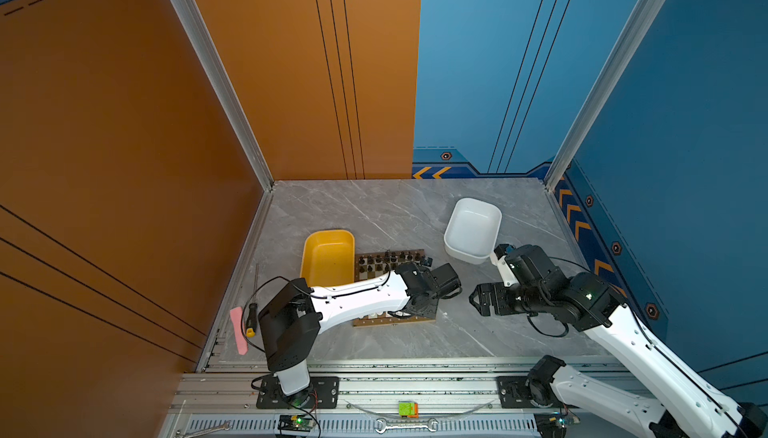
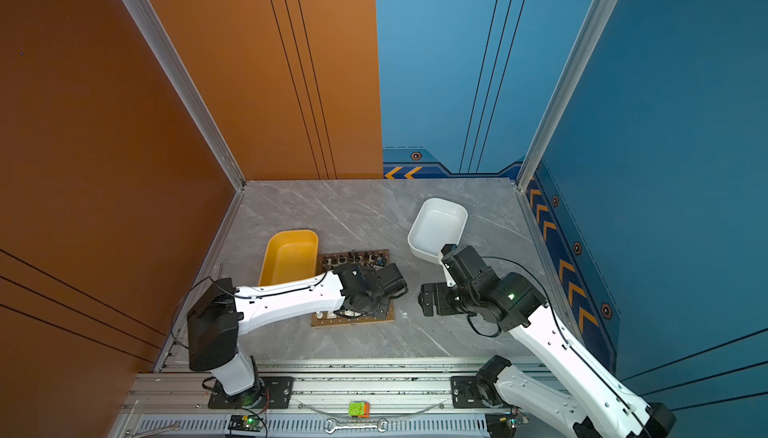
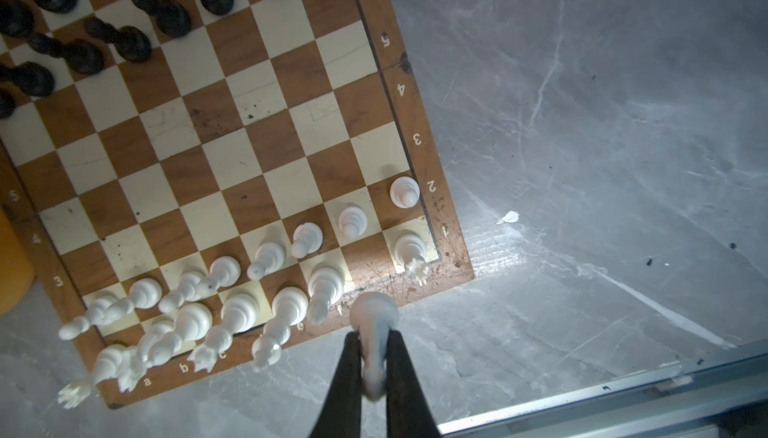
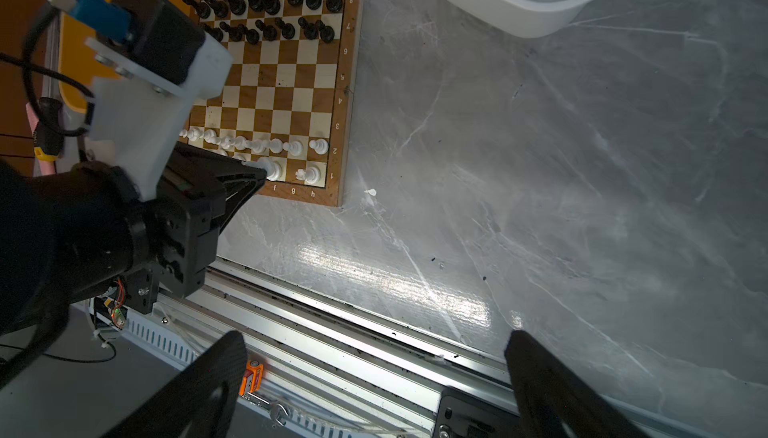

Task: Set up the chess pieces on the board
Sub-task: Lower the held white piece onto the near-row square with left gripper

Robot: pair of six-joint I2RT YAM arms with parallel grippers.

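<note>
Left gripper [image 3: 371, 338] jaws clamped on white piece [image 3: 374, 315], poised over near edge of board [image 3: 409, 116]. Black pieces [image 3: 166, 12] ranked far side. White rows nearly full; one empty back-row square [image 3: 365, 263] beside corner piece. Next move, likely: carry piece over that square, lower upright, release. Right gripper [image 4: 374, 344] jaws wide apart, empty, over bench [image 4: 540, 166].

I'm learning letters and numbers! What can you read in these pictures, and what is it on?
"1" "2" "3" "4" "5" "6" "7" "8": side rim of the board.
"a" "b" "c" "e" "f" "g" "h": near rim, by the white pieces.
Far-rim letters: mostly hidden or too small to read.
Elsewhere: nothing readable.
</note>
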